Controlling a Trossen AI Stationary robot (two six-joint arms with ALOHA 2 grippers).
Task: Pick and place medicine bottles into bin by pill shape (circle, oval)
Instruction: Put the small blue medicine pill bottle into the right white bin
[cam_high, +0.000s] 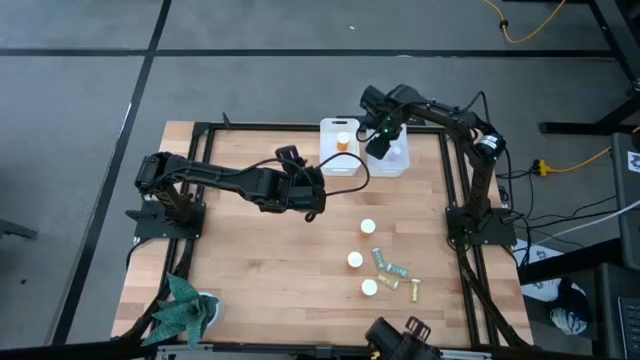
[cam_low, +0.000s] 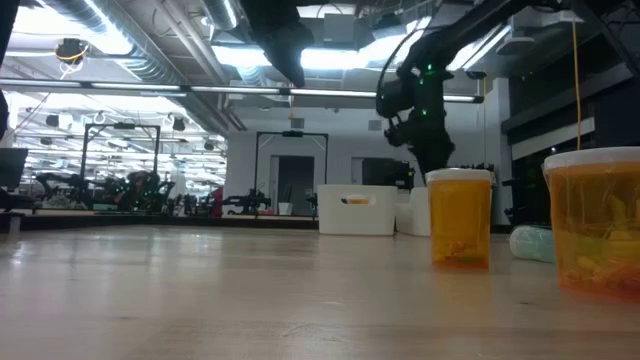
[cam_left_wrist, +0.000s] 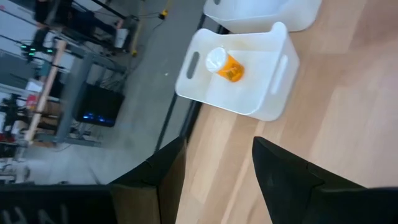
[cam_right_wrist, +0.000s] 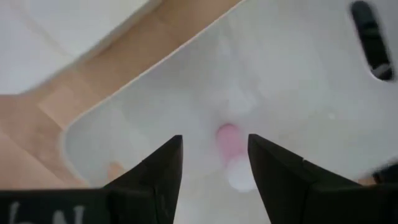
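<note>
Two white plastic bins (cam_high: 339, 140) each hold seemingly one small bottle; about seven remain on the tabletop (cam_high: 260, 260), both grippers' fingers apart, empty.

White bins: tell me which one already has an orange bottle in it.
The left white bin, nearer the left arm. An orange bottle lies inside it; the right white bin, under the right hand, shows no orange.

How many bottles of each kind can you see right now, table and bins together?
Orange bottles with white caps: 4 (3 on the table, 1 in the left bin)
Small translucent bottles: 4, on the table
Pink bottle: 1, in the right bin
Total: 9
</note>
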